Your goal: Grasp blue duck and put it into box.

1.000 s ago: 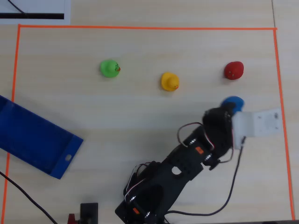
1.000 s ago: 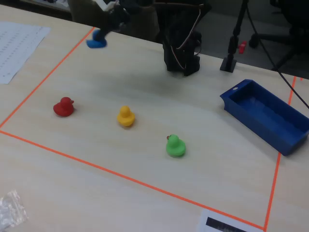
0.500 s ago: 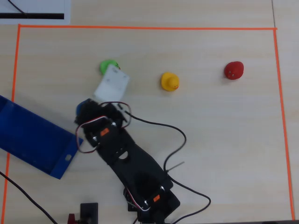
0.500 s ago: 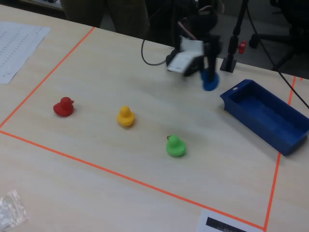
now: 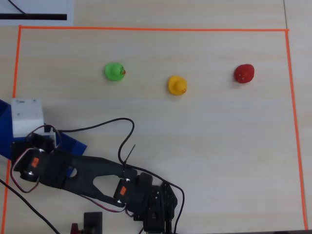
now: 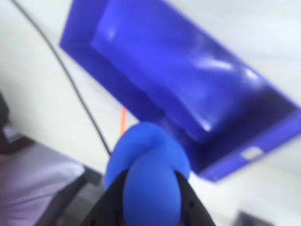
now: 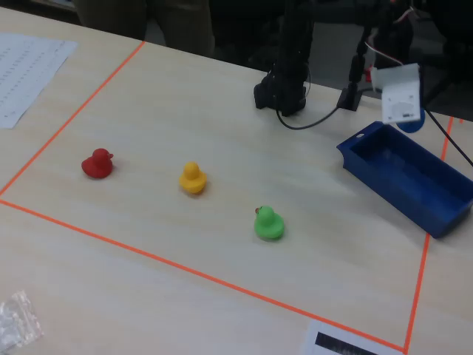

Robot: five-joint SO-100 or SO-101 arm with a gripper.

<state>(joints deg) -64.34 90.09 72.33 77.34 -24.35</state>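
While the blue duck [image 6: 146,174] sits clamped between the jaws, as the wrist view shows, it hangs above the near end of the box [image 7: 408,176], not yet inside it. In the fixed view a sliver of blue shows behind the white wrist block [image 7: 400,92], over the box's handle end at about two o'clock in that frame. In the overhead view the arm [image 5: 83,170] stretches from its base at six o'clock out toward nine o'clock, low and nearly flat, with the wrist block covering the box's edge at the far left.

To finish this step well, the duck should probably be carried a little further so it is clearly over the tray floor rather than the rim, then lowered before the jaws part, so it does not bounce out or land on the wall. The green duck [image 7: 268,222], yellow duck [image 7: 192,178] and red duck [image 7: 97,163] stand on the desk [image 7: 185,103] well away from the box and pose no obstacle.
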